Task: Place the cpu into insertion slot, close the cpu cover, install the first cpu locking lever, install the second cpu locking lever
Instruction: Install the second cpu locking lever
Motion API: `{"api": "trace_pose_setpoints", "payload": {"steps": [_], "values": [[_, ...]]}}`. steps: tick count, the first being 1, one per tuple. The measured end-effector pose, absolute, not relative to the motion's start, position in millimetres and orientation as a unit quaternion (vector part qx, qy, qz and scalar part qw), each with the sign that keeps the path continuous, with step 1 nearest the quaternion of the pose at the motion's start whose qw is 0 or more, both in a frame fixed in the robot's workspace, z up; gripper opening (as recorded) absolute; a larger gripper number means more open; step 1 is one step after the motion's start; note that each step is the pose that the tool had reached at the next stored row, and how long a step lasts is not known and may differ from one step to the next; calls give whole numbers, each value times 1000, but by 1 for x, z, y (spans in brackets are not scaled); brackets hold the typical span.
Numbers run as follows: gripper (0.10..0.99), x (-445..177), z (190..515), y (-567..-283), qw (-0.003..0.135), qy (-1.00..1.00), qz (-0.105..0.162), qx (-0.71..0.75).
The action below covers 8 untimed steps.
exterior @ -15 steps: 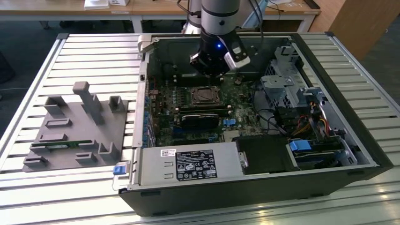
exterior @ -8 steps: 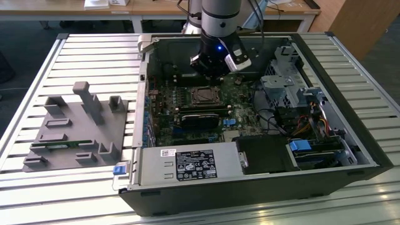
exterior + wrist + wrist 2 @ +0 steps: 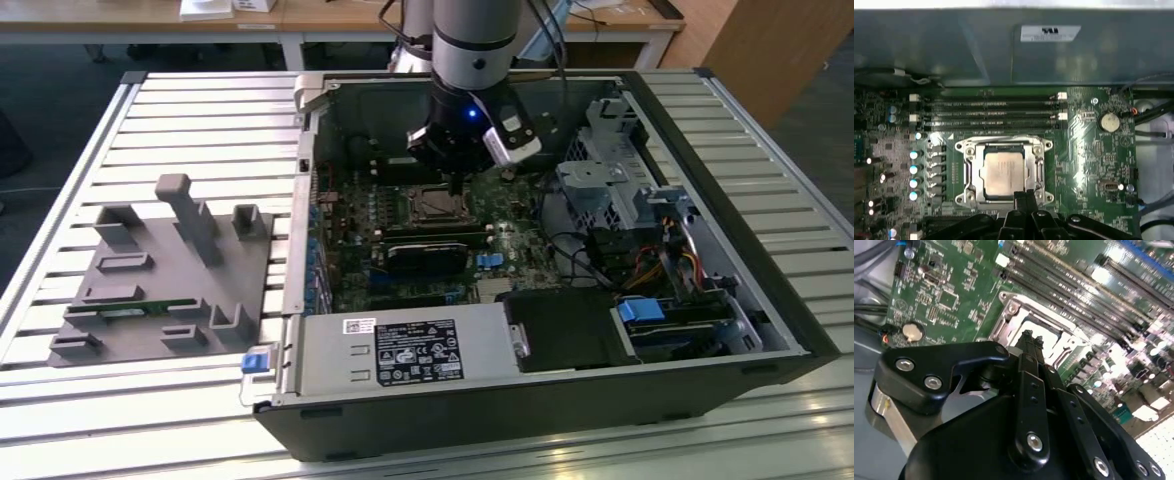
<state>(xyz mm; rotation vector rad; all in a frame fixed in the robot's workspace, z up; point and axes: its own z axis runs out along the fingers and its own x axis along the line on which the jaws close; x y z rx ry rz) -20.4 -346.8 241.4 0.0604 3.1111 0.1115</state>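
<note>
Black gripper (image 3: 1021,200) with fingers pinched together, nothing held, low centre of frame at cover (image 3: 970,172) edge. Chip (image 3: 1005,174) seated in socket, mid-frame. Best pressed squarely, gently.

No print could be made out. A white rectangular label (image 3: 416,353) covered in dark marks sat on the grey metal power supply box (image 3: 400,350) at lower centre of the exterior view, its marks too small to read. Another white label (image 3: 1049,33) on the grey metal case wall (image 3: 954,45), upper centre of the first wrist view, was equally unreadable.
</note>
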Motion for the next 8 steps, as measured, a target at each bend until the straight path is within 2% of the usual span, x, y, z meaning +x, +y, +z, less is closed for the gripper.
{"api": "trace_pose_setpoints", "payload": {"steps": [8], "values": [[106, -20, 239, -354, 10, 999, 38, 19]]}}
